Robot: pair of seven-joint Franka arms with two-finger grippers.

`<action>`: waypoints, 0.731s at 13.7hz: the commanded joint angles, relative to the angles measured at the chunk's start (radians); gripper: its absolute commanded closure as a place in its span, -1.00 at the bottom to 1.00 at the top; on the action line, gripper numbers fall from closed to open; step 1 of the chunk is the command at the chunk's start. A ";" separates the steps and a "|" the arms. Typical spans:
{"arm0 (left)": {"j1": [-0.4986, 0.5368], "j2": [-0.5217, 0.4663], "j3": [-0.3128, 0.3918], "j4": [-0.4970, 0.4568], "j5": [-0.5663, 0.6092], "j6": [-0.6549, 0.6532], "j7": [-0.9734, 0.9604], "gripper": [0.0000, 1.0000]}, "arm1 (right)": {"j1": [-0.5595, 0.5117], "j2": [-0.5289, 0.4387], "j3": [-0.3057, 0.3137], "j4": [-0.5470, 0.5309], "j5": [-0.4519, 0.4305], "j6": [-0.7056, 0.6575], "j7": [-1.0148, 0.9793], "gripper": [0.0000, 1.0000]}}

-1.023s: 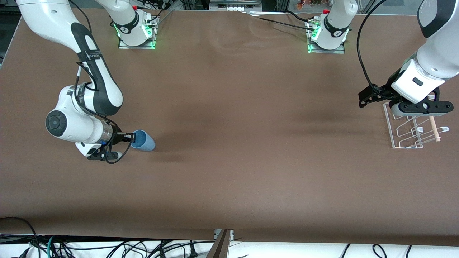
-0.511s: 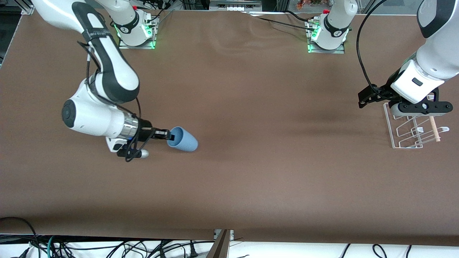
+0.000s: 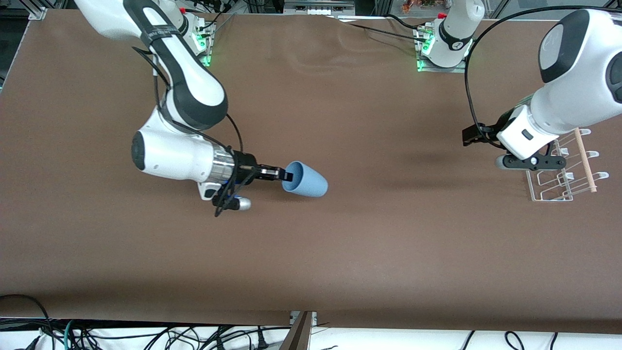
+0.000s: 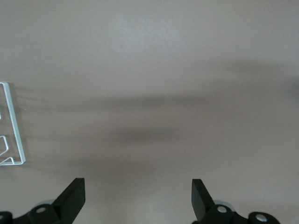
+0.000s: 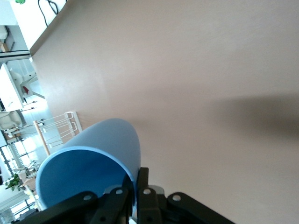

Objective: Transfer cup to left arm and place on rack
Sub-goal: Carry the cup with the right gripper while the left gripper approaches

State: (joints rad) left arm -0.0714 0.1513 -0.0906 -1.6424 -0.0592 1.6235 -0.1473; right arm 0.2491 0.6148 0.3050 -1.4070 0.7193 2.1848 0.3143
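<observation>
The light-blue cup [image 3: 306, 180] is held on its side above the middle of the table, its mouth toward the right arm. My right gripper [image 3: 286, 175] is shut on the cup's rim, one finger inside and one outside; the right wrist view shows this grip [image 5: 135, 179] on the cup [image 5: 93, 158]. My left gripper [image 3: 529, 163] hovers open and empty over bare table beside the edge of the white wire rack [image 3: 563, 165] that faces the table's middle. Its fingers stand wide apart in the left wrist view [image 4: 138, 198], with a corner of the rack [image 4: 14, 135] beside them.
The brown table [image 3: 388, 243] is bare around the cup. The rack stands at the left arm's end of the table, with a wooden rod [image 3: 584, 158] along one side. It also shows far off in the right wrist view [image 5: 56, 128].
My right arm has carried the cup from its own end toward the middle of the table. My left gripper has shifted from over the rack toward the table's middle.
</observation>
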 commanded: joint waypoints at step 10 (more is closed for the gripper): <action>0.028 0.057 0.011 0.033 -0.234 -0.016 0.664 -1.00 | 0.197 0.171 0.002 0.259 0.083 0.133 0.167 1.00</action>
State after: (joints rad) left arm -0.0579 0.1812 -0.0808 -1.6420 -0.2408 1.6209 0.3868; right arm 0.4328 0.7667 0.3072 -1.1990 0.7601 2.3133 0.4676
